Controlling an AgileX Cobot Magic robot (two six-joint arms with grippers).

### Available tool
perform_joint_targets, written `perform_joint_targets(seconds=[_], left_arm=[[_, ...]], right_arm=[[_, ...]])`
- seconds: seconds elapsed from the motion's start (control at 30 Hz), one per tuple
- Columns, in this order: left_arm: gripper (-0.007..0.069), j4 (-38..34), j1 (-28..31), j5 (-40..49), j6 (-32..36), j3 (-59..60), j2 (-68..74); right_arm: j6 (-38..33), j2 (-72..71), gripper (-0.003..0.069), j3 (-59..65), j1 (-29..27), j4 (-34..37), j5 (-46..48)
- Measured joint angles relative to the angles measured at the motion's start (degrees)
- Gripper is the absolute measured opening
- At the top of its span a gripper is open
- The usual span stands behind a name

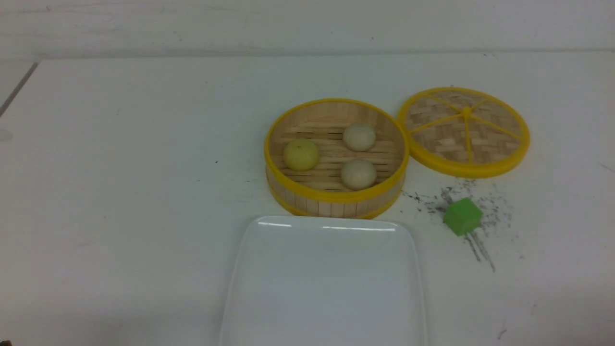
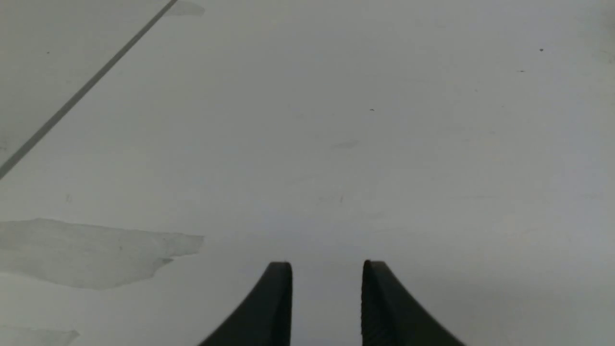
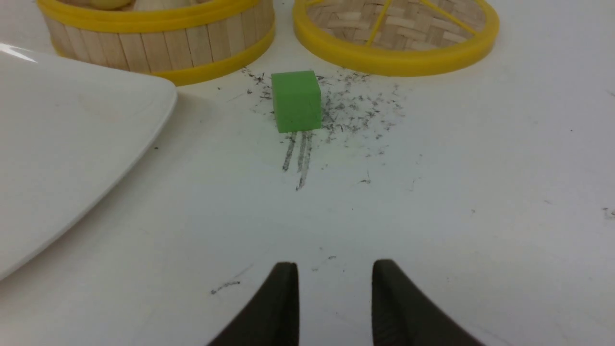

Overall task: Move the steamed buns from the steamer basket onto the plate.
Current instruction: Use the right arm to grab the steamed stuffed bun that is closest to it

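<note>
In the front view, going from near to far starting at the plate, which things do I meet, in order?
plate → nearer beige bun → yellow-green bun → farther beige bun; all three buns lie inside the steamer basket.

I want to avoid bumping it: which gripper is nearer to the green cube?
Right. The right gripper points at the green cube across bare table. The left gripper has only bare table ahead, no cube in sight.
</note>
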Motion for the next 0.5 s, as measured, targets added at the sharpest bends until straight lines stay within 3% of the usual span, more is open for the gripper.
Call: perform_joint_targets(seconds=[0.5], left_arm=[[0.0242, 0.0, 0.0, 0.0, 0.0, 0.0, 0.0]], right_arm=[[0.0, 0.0, 0.0242, 0.0, 0.0, 0.4, 0.0]])
